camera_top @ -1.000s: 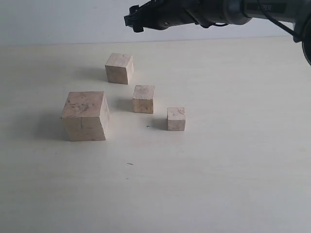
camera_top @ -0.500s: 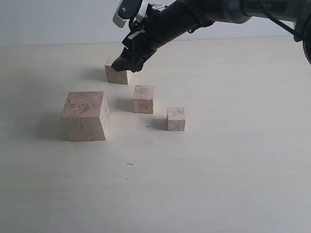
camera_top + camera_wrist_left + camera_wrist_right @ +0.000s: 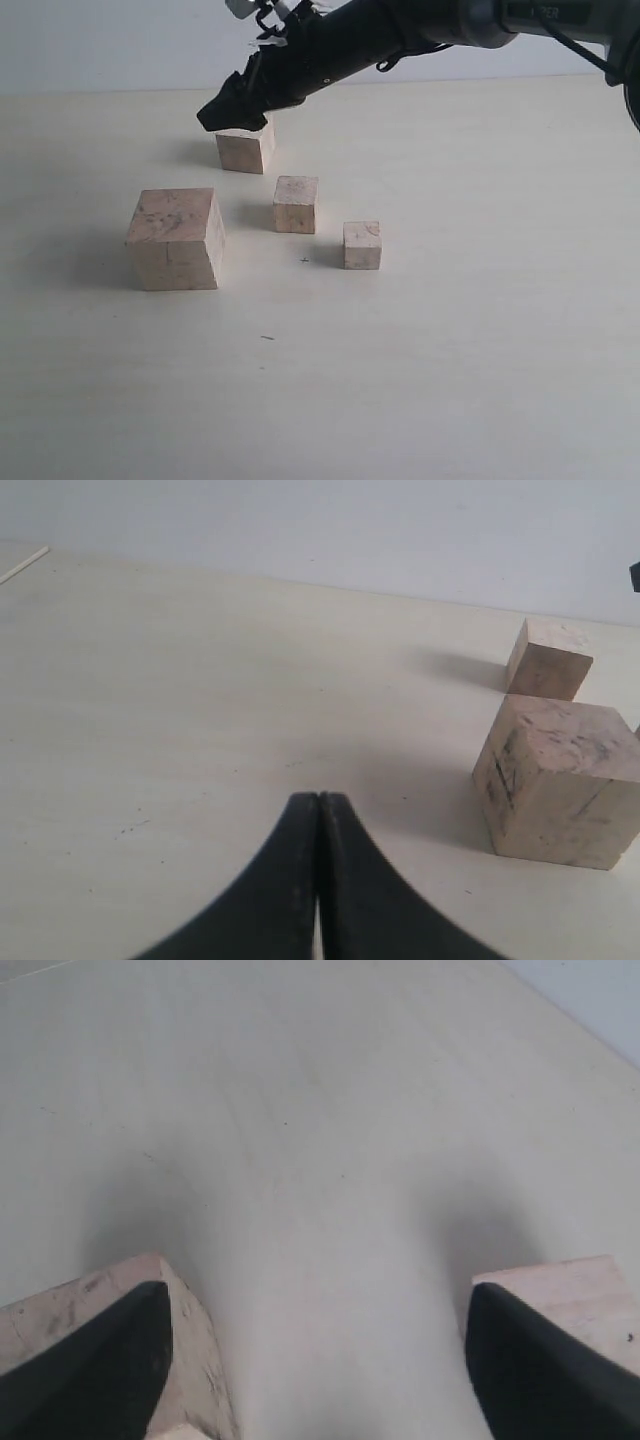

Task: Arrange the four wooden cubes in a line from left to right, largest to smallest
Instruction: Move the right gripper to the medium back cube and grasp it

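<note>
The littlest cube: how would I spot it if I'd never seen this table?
Look at the pale table in the exterior view and find the big cube on the left. Look right from it: the littlest cube sits farthest right, smaller than all the rest.

The exterior view looks from a raised spot across the counter (image 3: pixel 480 350) toward the back wall (image 3: pixel 100 40); the left wrist view skims low along it, sharing the largest cube (image 3: pixel 560 780); the right wrist view peers steeply down, close.
</note>
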You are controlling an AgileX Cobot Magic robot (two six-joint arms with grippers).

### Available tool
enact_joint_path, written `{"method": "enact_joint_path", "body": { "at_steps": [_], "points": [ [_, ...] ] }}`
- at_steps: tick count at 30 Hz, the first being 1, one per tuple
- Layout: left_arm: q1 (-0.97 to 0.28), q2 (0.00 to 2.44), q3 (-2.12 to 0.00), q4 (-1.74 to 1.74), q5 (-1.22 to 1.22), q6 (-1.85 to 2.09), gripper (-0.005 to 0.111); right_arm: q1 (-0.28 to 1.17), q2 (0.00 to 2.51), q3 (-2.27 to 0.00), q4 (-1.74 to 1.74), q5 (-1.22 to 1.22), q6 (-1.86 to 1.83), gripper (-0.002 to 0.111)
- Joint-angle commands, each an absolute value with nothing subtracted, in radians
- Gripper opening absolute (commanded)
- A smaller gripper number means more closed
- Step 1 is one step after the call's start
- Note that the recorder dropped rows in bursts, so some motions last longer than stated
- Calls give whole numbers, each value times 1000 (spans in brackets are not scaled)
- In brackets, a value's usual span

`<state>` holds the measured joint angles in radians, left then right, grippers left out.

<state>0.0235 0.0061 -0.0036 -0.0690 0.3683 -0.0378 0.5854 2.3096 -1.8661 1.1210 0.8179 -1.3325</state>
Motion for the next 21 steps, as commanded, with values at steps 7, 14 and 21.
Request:
{"method": "enact_joint_path", "body": {
  "at_steps": [7, 14, 21],
  "points": [
    [18, 0, 0, -72, 358, -37, 0, 596, 2301, -1872, 1164, 847, -1259, 75],
    [18, 0, 0, -72, 358, -37, 0, 593, 2301, -1872, 1300, 808, -1178, 75],
    [18, 0, 0, -72, 358, -37, 0, 593, 2308, -1872, 1282, 583, -1425, 75]
  ]
}}
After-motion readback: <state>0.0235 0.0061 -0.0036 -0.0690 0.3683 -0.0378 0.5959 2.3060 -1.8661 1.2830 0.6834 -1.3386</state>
